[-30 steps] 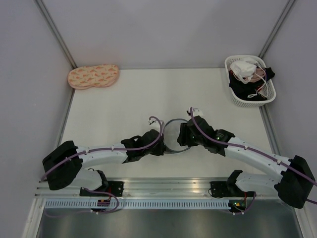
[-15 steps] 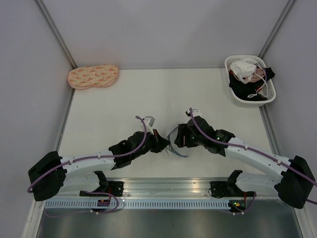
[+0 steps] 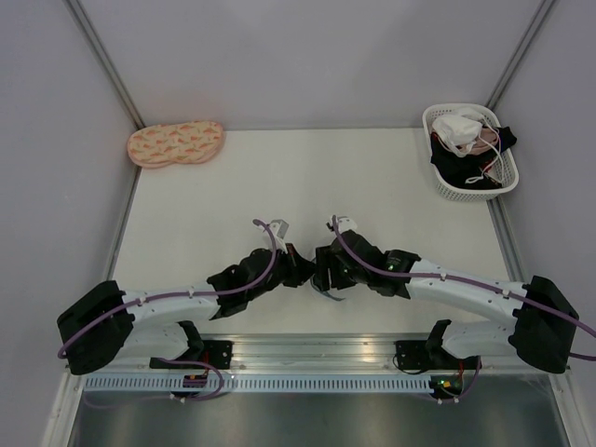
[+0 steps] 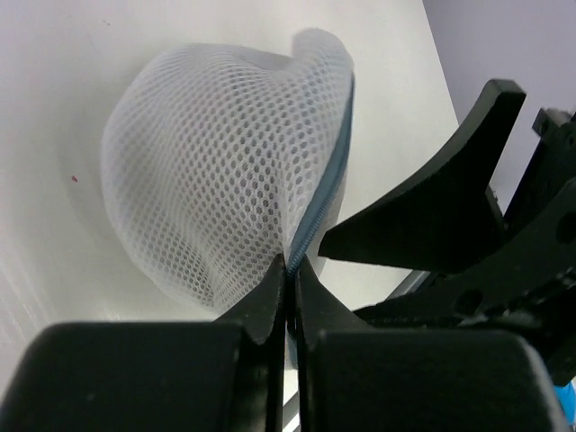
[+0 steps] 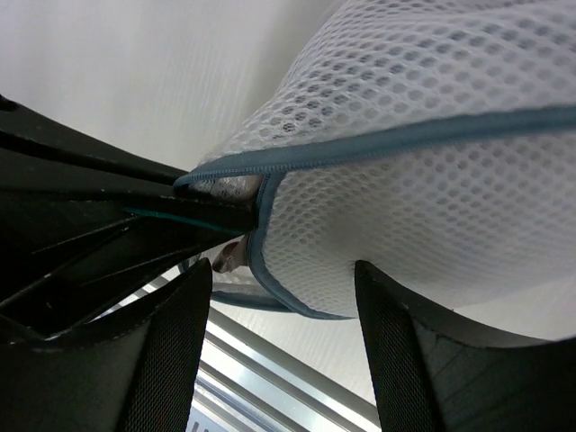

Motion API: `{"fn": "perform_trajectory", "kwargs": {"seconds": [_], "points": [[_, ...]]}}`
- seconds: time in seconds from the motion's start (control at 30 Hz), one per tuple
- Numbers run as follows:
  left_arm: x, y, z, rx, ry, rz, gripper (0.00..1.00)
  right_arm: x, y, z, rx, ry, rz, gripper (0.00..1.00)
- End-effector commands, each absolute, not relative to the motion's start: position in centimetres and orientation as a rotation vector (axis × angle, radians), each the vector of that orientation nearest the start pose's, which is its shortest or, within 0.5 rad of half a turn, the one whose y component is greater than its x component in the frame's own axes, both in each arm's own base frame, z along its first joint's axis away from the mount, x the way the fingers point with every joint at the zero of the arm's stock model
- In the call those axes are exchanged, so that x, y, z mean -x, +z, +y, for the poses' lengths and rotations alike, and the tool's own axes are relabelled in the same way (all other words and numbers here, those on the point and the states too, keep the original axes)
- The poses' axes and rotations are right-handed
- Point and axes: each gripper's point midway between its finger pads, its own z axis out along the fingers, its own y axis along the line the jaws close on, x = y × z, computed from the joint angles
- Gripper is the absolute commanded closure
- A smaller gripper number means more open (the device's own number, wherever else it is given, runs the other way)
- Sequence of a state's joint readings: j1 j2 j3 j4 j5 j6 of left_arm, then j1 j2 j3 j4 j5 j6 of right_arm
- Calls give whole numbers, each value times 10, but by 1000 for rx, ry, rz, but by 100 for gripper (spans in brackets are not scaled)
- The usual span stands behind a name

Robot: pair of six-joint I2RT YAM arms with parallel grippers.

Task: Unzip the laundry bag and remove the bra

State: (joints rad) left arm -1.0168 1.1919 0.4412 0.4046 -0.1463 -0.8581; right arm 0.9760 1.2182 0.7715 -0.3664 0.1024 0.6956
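The laundry bag (image 4: pixel 216 180) is a white mesh pouch with a blue-grey rim, lifted and crumpled between my two grippers near the table's front edge; only a bit of it (image 3: pixel 328 291) shows in the top view. My left gripper (image 4: pixel 292 268) is shut on the bag's blue-grey rim seam. My right gripper (image 5: pixel 283 270) is open, its fingers (image 5: pixel 171 360) wide apart on either side of the bag's (image 5: pixel 405 198) lower edge. A small metal zipper pull (image 5: pixel 230 256) hangs by the rim. In the top view the left gripper (image 3: pixel 300 270) and right gripper (image 3: pixel 323 272) nearly touch. The bra is not visible.
A white lattice basket (image 3: pixel 447 191) at the back right holds a white garment with pink straps and dark clothes. A peach patterned pad (image 3: pixel 175 143) lies at the back left. A metal rail (image 3: pixel 307 349) runs along the near edge.
The bag lay flat as a ring; it is now pulled up and crumpled. My right gripper has moved left, close to the left gripper. The left gripper rose a little.
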Motion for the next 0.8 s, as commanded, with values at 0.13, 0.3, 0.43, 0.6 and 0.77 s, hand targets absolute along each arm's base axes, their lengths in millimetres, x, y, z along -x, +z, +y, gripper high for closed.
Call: {"fn": "perform_trajectory", "kwargs": {"seconds": [0.13,0.3,0.43,0.6,0.77], "points": [[-193,159,-319,4,-1211,1954,98,-188,116,285,226,572,2426,42],[-192,165,-315,13,-1222,1940,98,-208,120,251,105,313,2385,57],[-190,168,-313,16,-1237,1932,98,-214,125,231,55,198,2360,67],[-189,168,-310,11,-1227,1934,98,-217,128,215,18,102,2340,80],[-189,167,-305,23,-1215,1933,98,-211,135,229,71,230,2340,87]]}}
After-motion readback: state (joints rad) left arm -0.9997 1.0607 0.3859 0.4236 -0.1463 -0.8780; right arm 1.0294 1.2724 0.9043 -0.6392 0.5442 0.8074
